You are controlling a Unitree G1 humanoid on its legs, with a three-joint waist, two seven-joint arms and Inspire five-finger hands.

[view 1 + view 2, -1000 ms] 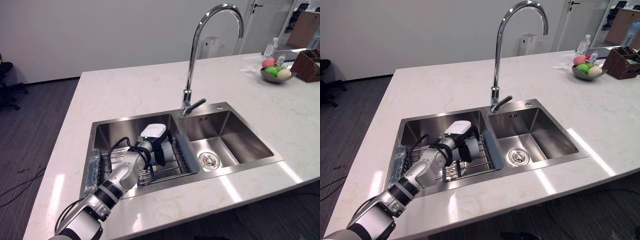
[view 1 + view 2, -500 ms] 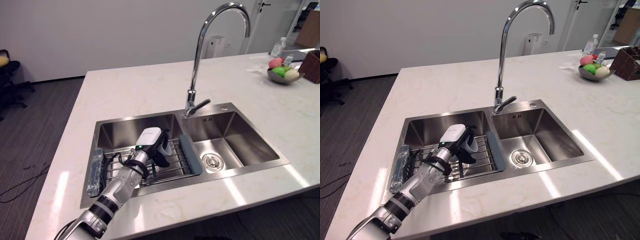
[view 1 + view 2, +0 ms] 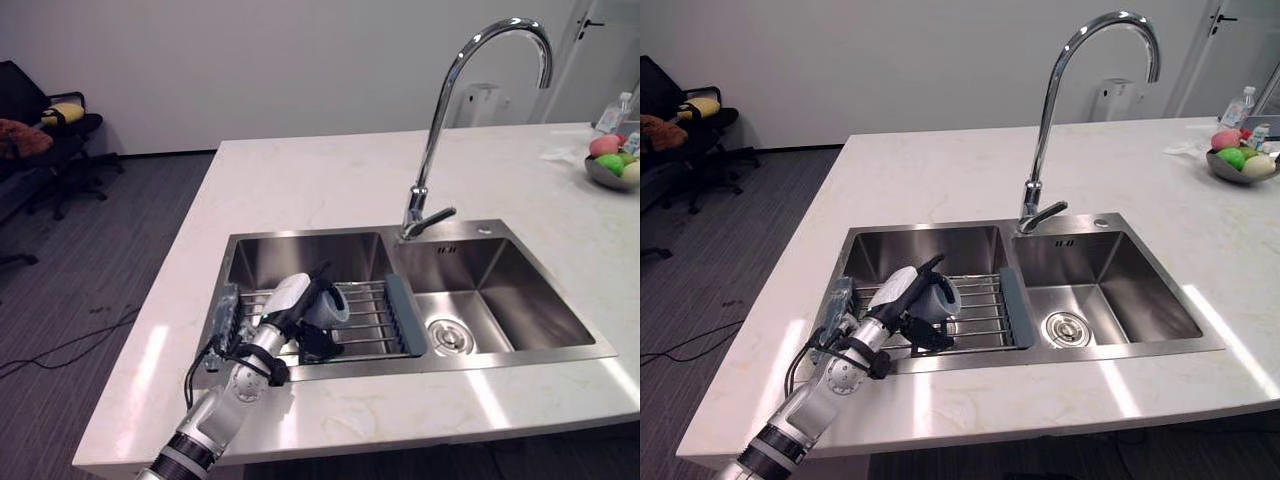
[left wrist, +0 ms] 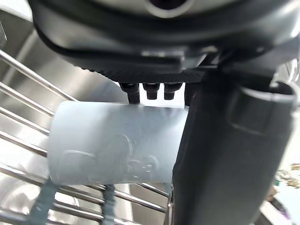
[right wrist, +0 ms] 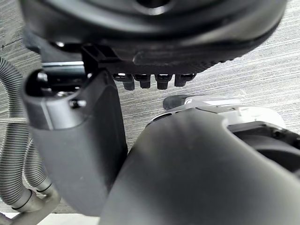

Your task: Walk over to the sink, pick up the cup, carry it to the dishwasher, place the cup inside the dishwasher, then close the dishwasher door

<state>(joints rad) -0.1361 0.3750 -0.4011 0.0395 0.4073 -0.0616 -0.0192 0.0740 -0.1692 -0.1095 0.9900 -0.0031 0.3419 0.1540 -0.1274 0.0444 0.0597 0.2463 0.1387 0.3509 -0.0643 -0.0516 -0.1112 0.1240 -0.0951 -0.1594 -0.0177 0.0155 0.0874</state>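
A pale blue-grey cup (image 3: 330, 303) lies on its side over the wire rack (image 3: 365, 310) in the left basin of the steel sink (image 3: 420, 362). My left hand (image 3: 288, 300) reaches in from the lower left. It is opening around the cup, with the fingers over it and the thumb (image 4: 220, 159) against its side. The left wrist view has the cup (image 4: 108, 145) right before the palm, with rack bars under it. My right hand (image 5: 70, 140) hangs idle over grey floor, thumb straight and fingers relaxed.
A tall curved faucet (image 3: 440, 120) stands behind the divider between the two basins. The right basin has a drain (image 3: 447, 337). A bluish wrapped item (image 3: 222, 315) lies at the rack's left end. A fruit bowl (image 3: 610, 170) sits far right on the marble counter. Office chairs (image 3: 60, 120) stand far left.
The camera has moved, so the whole sink shows further right. My left hand loosens its hold on the cup and sits a little nearer the basin's front.
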